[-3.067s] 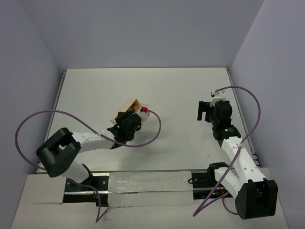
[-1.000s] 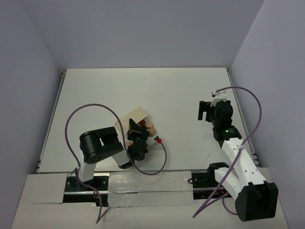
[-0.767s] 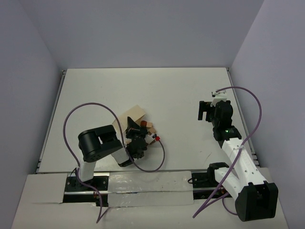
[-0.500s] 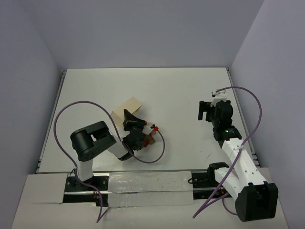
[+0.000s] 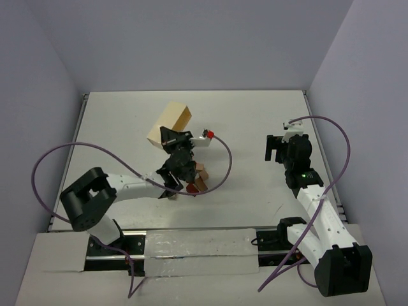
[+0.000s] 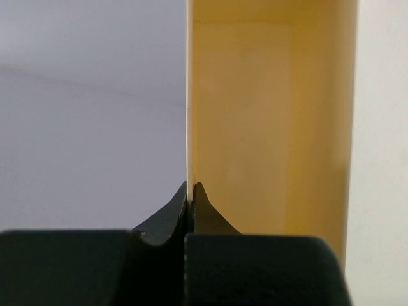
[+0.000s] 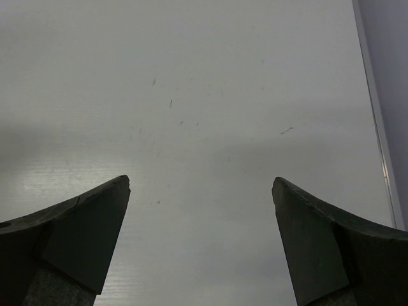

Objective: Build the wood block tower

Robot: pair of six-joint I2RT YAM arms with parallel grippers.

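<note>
Status: early, no tower standing anywhere in frame.

- The left hand point(image 5: 167, 136) sits centre-left in the top view and is clamped on the wooden box point(image 5: 171, 121). The wrist view confirms it: the fingertips point(image 6: 207, 220) are pinched together on the thin edge of one box wall, and the box interior fills the right half of that frame.
- The box looks lifted and tilted above the surface point(image 5: 248, 121). I can't tell if any corner touches down.
- The blocks point(image 5: 199, 174) are a small loose cluster of tan and reddish-brown pieces on the surface, just below-right of the box. They lie right beside the left arm and are partly hidden by it. The count is unreadable, though I make out a few. None are stacked as far as I can see.
- The right hand point(image 5: 275, 148) is right of centre, well apart from the blocks. Its jaws are spread wide with nothing between them, and its wrist view looks at a slant across the surface.

My read: getting pieces out of the box looks done, or nearly. The part of the interior visible in the wrist view shows no blocks, but I can't vouch for the rest. What's left is parking the box out of the way, freeing the left hand, then picking and stacking. So essentially all of the building remains.
</note>
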